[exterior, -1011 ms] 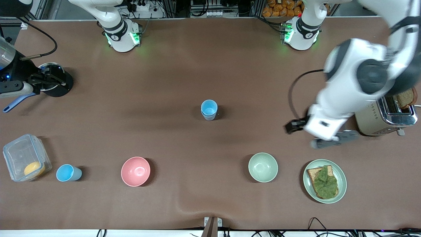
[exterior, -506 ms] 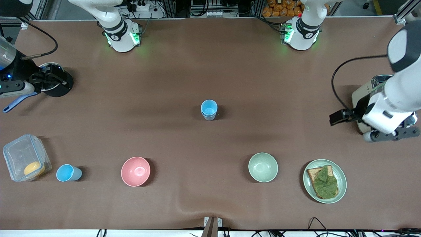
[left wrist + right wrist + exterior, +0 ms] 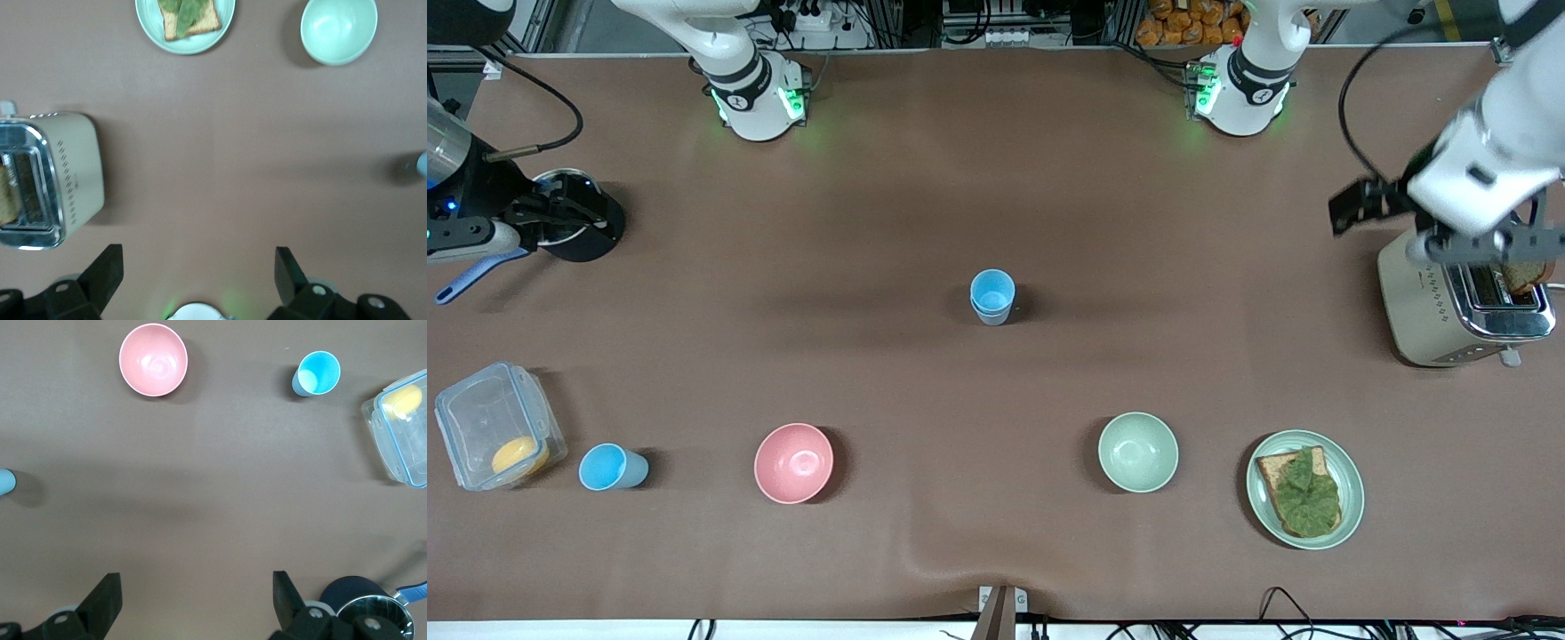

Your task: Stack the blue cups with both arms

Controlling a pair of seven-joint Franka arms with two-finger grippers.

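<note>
Since a second ago the left gripper [image 3: 1485, 244] has been carried away from the table's middle toward the left arm's end and now hangs over the toaster [image 3: 1463, 302], its jaws spread wide and holding nothing. Nothing else on the table has been shifted. The stacked blue cups [image 3: 992, 296] are seen at the table's centre, a bright sky-blue cup nested in a paler grey-blue one, upright. A further blue cup [image 3: 611, 468] is seen near the front camera at the right arm's end, just beside a clear lidded container [image 3: 496, 425] with something yellow inside. The right gripper [image 3: 195, 607] is held high near a dark pot [image 3: 574, 213] at the right arm's end, where that arm waits; its jaws are likewise spread apart and empty. A pink bowl [image 3: 793, 462] and a pale green bowl [image 3: 1137, 452] are set well apart near the front camera, and a plate [image 3: 1347, 462] with toast and a green leaf lies beside the green bowl. No readable writing or brand is made out on the toaster or elsewhere.
</note>
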